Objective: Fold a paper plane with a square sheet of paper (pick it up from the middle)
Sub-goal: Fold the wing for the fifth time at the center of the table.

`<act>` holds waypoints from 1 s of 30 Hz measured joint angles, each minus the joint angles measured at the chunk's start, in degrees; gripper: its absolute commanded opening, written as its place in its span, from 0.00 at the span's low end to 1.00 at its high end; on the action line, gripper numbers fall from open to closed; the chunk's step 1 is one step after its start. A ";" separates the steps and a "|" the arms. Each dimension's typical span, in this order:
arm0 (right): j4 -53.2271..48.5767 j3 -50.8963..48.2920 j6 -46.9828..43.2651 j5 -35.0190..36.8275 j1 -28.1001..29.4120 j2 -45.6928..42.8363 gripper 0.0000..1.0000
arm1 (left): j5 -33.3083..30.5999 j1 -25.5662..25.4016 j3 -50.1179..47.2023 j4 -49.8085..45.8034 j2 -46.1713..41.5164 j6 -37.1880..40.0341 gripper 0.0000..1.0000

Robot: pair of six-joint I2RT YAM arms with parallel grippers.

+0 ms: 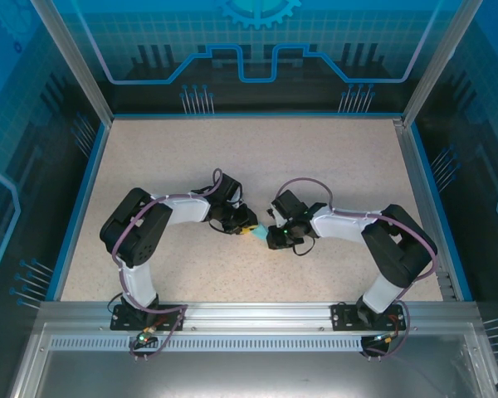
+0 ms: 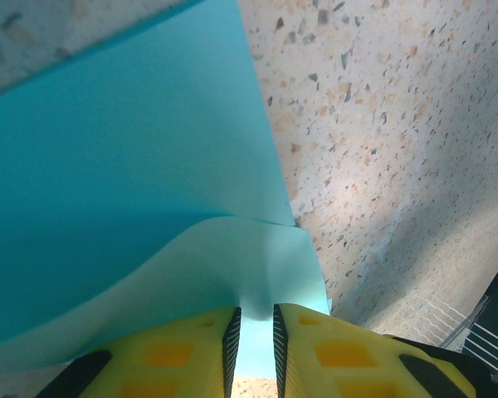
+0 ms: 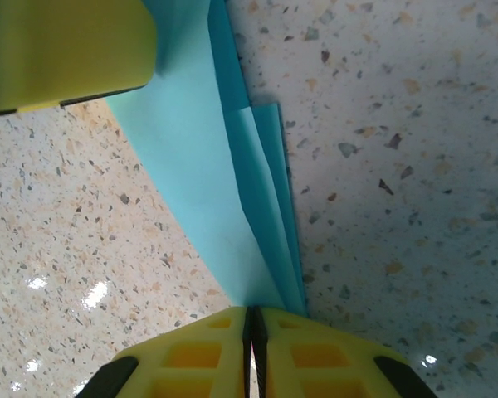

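From above, on the left: left gripper (image 1: pixel 247 222) low over the speckled surface (image 1: pixel 332 166), pointing right, its tips hard to separate from the dark wrist housing. Just right of it, a small sliver of light cyan paper (image 1: pixel 257 234) near the middle of the surface, mostly covered by the two wrists. Further right: right gripper (image 1: pixel 271 235), pointing left, meeting the paper from the opposite side, jaws too small to read at this size.

Through the left wrist camera: left gripper (image 2: pixel 256 319) nearly closed, a narrow slit between the yellow fingers (image 2: pixel 191 348), with a raised, curling flap of paper (image 2: pixel 133 166) lying beyond that slit, not pinched. Paper cut off at the left and top of the frame, so no judging its outline. Bare surface (image 2: pixel 398 124) to the right.

Through the right wrist camera: at top left, one yellow finger (image 3: pixel 66 50) of the left gripper, cropped by the frame, against the paper (image 3: pixel 199 182). Stacked folded layers narrowing down into the right gripper (image 3: pixel 251 319), nearly closed at their edge with a narrow gap between the pads. Layer count hard to make out. Surface (image 3: pixel 398 166) on either side.
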 measured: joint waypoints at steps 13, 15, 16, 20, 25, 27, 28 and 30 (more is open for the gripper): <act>1.81 -3.39 -1.66 -3.50 -2.80 -1.88 0.13 | -0.02 0.00 0.44 -0.68 0.26 0.02 0.23; 1.95 -3.76 -1.84 -3.85 -2.97 -2.16 0.13 | -0.02 0.00 0.44 -0.68 0.26 0.00 0.23; 1.99 -3.91 -1.90 -3.89 -3.02 -2.27 0.13 | -0.02 0.00 0.44 -0.68 0.26 0.02 0.23; 2.05 -4.79 -2.08 -4.15 -3.39 -3.06 0.13 | -0.02 0.00 0.44 -0.68 0.26 0.02 0.23; -0.35 -6.25 -2.08 -4.04 -4.00 -5.14 0.13 | -0.02 0.00 0.44 -0.68 0.26 0.02 0.23; -1.84 -6.36 -2.08 -3.80 -4.00 -5.73 0.13 | -0.02 0.00 0.44 -0.68 0.26 0.04 0.23; -2.51 -6.38 -2.10 -3.65 -4.04 -6.08 0.14 | -0.02 0.00 0.46 -0.68 0.26 0.04 0.23; -4.37 -6.47 -2.23 -3.61 -4.02 -7.10 0.14 | -0.02 0.00 0.48 -0.70 0.26 0.11 0.23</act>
